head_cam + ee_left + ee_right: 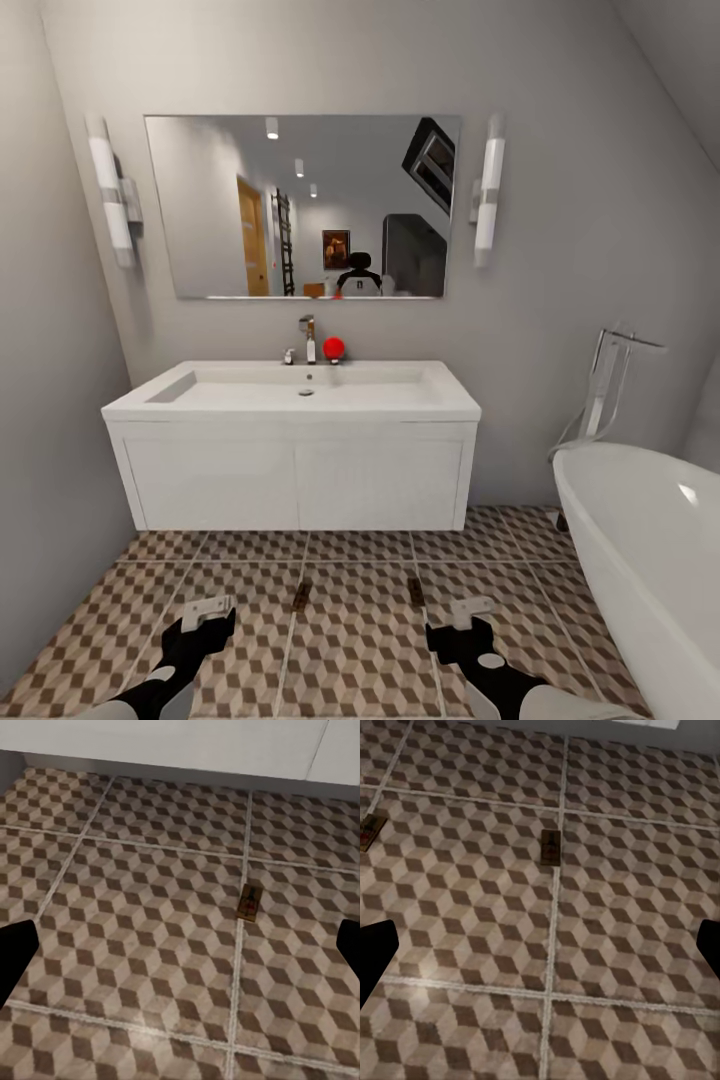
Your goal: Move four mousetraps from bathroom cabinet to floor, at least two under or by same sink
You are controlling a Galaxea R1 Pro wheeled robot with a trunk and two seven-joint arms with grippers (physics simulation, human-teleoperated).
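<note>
Two mousetraps lie flat on the patterned bathroom floor [350,650] in front of the sink [300,392], one to the left [301,597] and one to the right [416,592]. My left gripper [207,612] hovers high over the tiles, open and empty, just left of the left mousetrap [249,902]. My right gripper [468,610] is also open and empty, just right of the right mousetrap [550,847]. The other mousetrap [369,832] appears at the edge of the right wrist view. The cabinet is out of view.
The white two-door vanity [295,480] stands against the back wall under a mirror [300,205]. A red ball [333,347] sits by the chrome tap [308,335]. A white bathtub [650,560] fills the right side. Grey walls close in on the left.
</note>
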